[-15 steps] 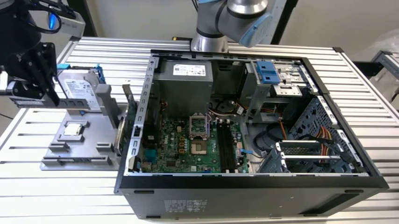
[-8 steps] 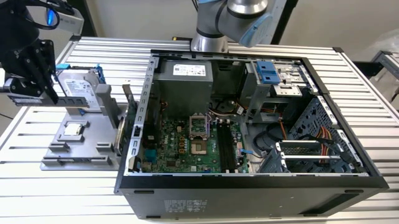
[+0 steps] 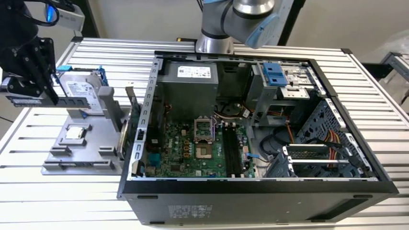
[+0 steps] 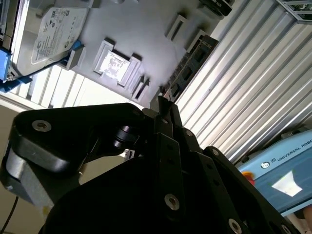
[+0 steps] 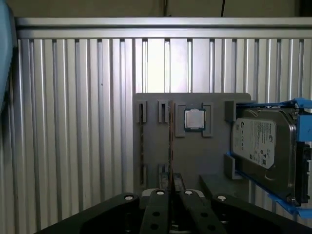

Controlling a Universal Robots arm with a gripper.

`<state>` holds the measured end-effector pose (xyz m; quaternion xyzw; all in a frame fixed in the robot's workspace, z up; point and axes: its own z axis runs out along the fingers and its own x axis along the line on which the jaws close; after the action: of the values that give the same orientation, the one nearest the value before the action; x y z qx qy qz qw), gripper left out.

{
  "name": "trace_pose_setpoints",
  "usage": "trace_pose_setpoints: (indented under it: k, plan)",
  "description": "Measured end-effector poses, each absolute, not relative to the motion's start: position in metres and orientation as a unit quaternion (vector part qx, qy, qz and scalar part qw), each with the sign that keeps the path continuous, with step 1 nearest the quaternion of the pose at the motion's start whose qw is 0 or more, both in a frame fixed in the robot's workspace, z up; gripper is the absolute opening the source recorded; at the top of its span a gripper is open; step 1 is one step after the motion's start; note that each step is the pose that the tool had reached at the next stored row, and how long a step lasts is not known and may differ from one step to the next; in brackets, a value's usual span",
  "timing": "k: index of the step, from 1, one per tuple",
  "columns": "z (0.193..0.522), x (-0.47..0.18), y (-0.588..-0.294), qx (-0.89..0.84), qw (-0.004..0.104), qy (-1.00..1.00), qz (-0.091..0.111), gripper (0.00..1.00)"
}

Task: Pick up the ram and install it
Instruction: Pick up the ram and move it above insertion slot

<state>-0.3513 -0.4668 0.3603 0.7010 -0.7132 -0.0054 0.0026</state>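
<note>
Exterior view, broadly: ribbed metal surface [image 3: 57, 191] carrying an open computer case [image 3: 255, 206], green motherboard [image 3: 179, 153] exposed inside, long black memory slots [image 3: 233, 151] running across it. Toward the exterior view's left, well apart from those slots, a grey parts tray [image 3: 89, 148] propping up a silver hard drive [image 3: 83, 91] in a blue frame and seating a small square processor [image 3: 76, 133]. Above that tray and clear of it, the black hand [image 3: 46, 96] clenched on the ram [image 3: 67, 102], stick held level with one flat face outward. Appears edge-on in the first wrist view, a thin line reaching out from between the fingers [image 5: 158, 209]; appears lengthwise in the second wrist view, dark chips showing.

Probably handles as very light and rigid yet delicate: thin board, unforgiving of twist, chips and contact edge best left untouched. Best taken across the two flat faces near mid-length, toward the upper edge, leaving the contact edge and both ends free. Likely little risk of dropping at such low weight, more of tilting within a narrow pinch.
</note>
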Motion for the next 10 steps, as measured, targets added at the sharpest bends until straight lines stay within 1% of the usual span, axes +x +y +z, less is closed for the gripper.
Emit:
trace_pose_setpoints:
  k: [10]
  plan:
    - [0.3607, -0.3499, -0.4668, 0.701, 0.003, -0.713, -0.005, 0.0]
